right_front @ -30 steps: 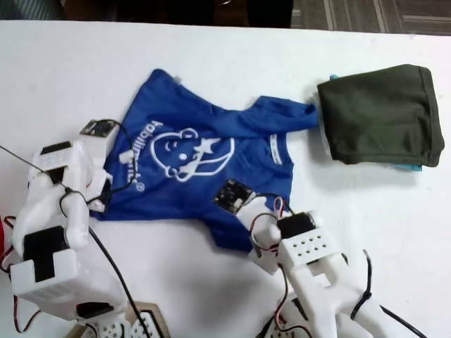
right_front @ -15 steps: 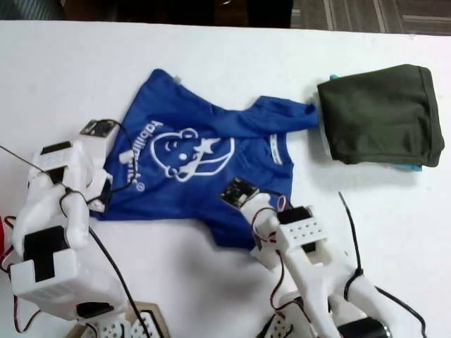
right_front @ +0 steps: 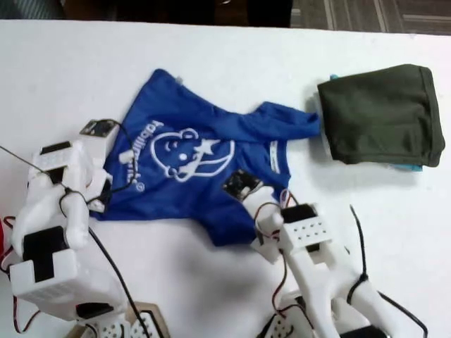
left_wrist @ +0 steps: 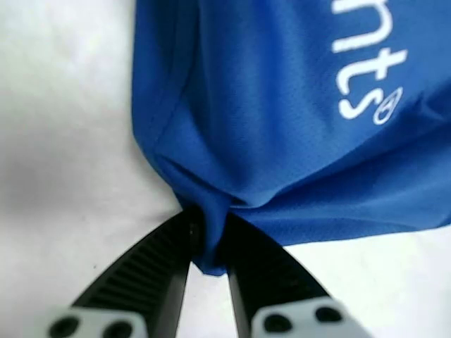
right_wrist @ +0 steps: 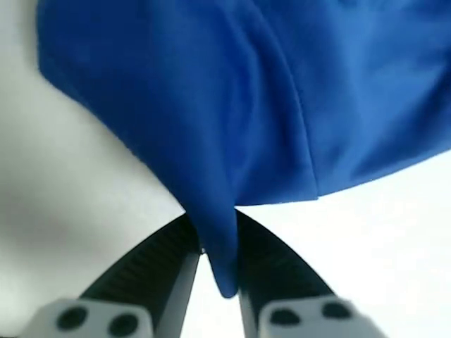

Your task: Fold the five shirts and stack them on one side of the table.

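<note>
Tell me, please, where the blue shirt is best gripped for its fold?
Probably at its near edge, from the arms' side: the blue shirt lies spread out with that edge closest. The left gripper and right gripper each pinch a fold there.

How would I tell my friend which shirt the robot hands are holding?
Look at the middle of the white table. The blue shirt lies there spread out, pinched by the left hand and right hand. Unlike the folded dark green shirt beside it, it has a white cartoon face and letters.
</note>
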Controlling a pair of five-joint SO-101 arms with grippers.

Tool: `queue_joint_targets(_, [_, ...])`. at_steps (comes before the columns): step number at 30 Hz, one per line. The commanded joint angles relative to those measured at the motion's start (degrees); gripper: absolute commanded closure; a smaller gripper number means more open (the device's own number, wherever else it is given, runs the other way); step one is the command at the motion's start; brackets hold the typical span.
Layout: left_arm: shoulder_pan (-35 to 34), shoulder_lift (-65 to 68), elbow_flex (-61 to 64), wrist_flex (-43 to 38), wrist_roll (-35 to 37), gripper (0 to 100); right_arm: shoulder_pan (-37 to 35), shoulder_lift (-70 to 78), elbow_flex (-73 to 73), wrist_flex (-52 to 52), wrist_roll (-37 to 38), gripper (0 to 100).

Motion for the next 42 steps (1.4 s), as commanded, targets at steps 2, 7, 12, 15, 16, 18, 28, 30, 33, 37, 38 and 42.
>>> queue_joint_targets(2, [0.44, -0.44, -0.57, -1.23, 0.53, 97, 0.22, -4.53, -0.7, 2.95, -0.18, 90.1])
queue_joint_targets(7, [0.44, -0.44, -0.57, -1.41, 0.53, 97, 0.04, -4.79, -0.7, 3.47, 0.09, 76.2])
queue_joint_targets(12, [0.44, -0.44, -0.57, -1.41, 0.53, 97, 0.04, -4.79, -0.7, 3.03, 0.0, 75.5])
queue_joint_targets(15, [0.44, -0.44, -0.57, -1.41, 0.53, 97, -0.04, -4.79, -0.88, 2.77, -0.09, 75.5])
queue_joint_targets(16, [0.44, -0.44, -0.57, -1.41, 0.53, 97, -0.13, -4.79, -0.88, 2.33, -0.09, 75.5])
queue_joint_targets(18, [0.44, -0.44, -0.57, -1.49, 0.53, 97, -1.54, -4.79, -0.88, 2.15, -0.09, 75.5])
queue_joint_targets(28, [0.53, -0.44, -0.57, -1.58, 0.53, 97, -6.55, -4.79, -0.7, 2.24, -0.18, 75.7])
queue_joint_targets(30, [0.53, -0.44, -0.57, -1.58, 0.53, 97, -6.55, -4.79, -0.7, 2.15, -0.18, 79.5])
queue_joint_targets(33, [0.53, -0.44, -0.57, -1.58, 0.53, 97, -6.55, -4.7, -0.26, 0.57, -0.18, 92.6])
queue_joint_targets(37, [0.53, -0.44, -0.57, -1.58, 0.53, 97, -6.55, -4.7, -0.26, 0.22, -0.18, 96.4])
queue_joint_targets(38, [0.53, -0.44, -0.57, -1.49, 0.53, 97, -6.55, -4.7, -0.26, 0.22, -0.18, 97.9])
queue_joint_targets(42, [0.53, -0.44, -0.57, -1.23, 0.44, 97, -6.46, -4.79, -0.35, 0.22, -0.09, 98.0])
